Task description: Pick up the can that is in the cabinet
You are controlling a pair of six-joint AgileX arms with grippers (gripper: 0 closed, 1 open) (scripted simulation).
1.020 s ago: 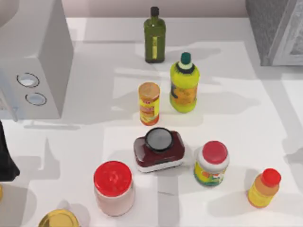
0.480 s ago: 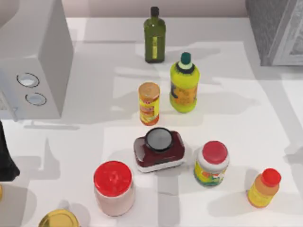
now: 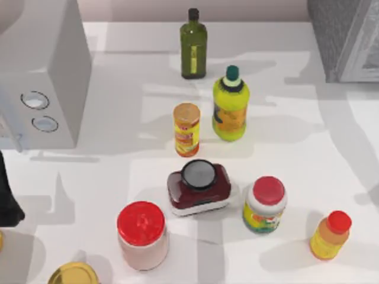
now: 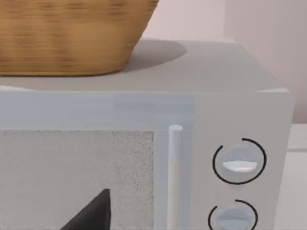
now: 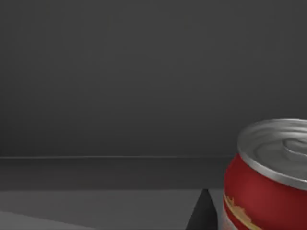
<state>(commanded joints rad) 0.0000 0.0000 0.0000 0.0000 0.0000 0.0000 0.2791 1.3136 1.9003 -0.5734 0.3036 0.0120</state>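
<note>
Right wrist view: the can [image 5: 271, 175] is seen upright at the lower right of the frame, silver ridged top above a red side, standing on a dark floor before a dark grey back wall, which appears to be the inside of the cabinet [image 3: 346, 38]. One dark fingertip [image 5: 204, 213] of the right gripper is seen at the bottom edge, just beside the can and apart from it; how wide that gripper stands cannot be told, and nothing is seen held. From above, the cabinet is placed at the upper right corner of the frame, speckled grey with a paler door frame. On the white table [image 3: 331, 148] below it stand a dark green bottle [image 3: 193, 44], a yellow bottle [image 3: 230, 106], an orange canister [image 3: 186, 129], a maroon jar [image 3: 199, 186], a red-lidded jar [image 3: 142, 235] and an orange bottle [image 3: 330, 235]. A light-grey box with two dials [image 3: 44, 77] is placed at the upper left, and the left arm [image 3: 7, 198] is parked at the left edge.
</note>
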